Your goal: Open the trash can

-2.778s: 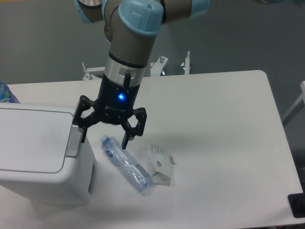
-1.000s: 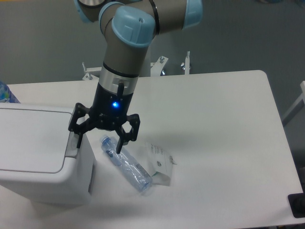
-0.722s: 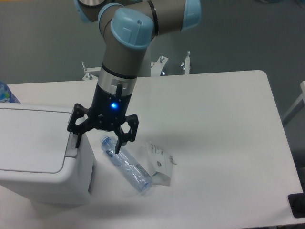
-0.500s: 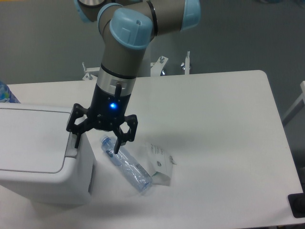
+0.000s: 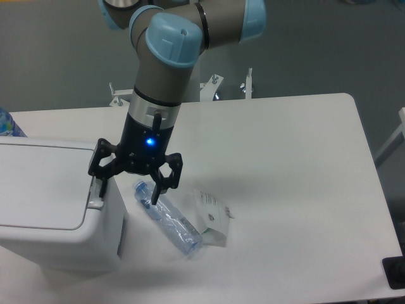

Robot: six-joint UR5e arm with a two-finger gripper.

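The trash can [image 5: 54, 209] sits at the left edge of the white surface [image 5: 285, 164], a large boxy white bin with rounded corners whose flat lid lies shut on top. Its grey latch tab [image 5: 96, 193] is on the right-hand end of the lid, facing the arm. The gripper [image 5: 128, 187] hangs pointing downward from the grey and pale-blue arm, a blue light glowing on its black body. Its fingers [image 5: 101, 180] are spread wide apart and hold nothing; the left one in the picture comes down right at the latch tab, at the right edge of the lid, though whether it actually presses the tab cannot be told from this angle. The other finger hangs over the neck end of a clear plastic bottle [image 5: 168, 218], apparently above it rather than touching. The bottle lies on its side on the surface just beside the bin's right wall, running diagonally from upper left to lower right. Just beside the bottle's far end lies a small white paper or wrapper with dark print [image 5: 214, 212], partly crumpled. At the far left edge of the picture, behind the bin, a sliver of another blue-tinted bottle [image 5: 7, 123] shows. Metal clamps [image 5: 247, 82] stand along the surface's far edge.
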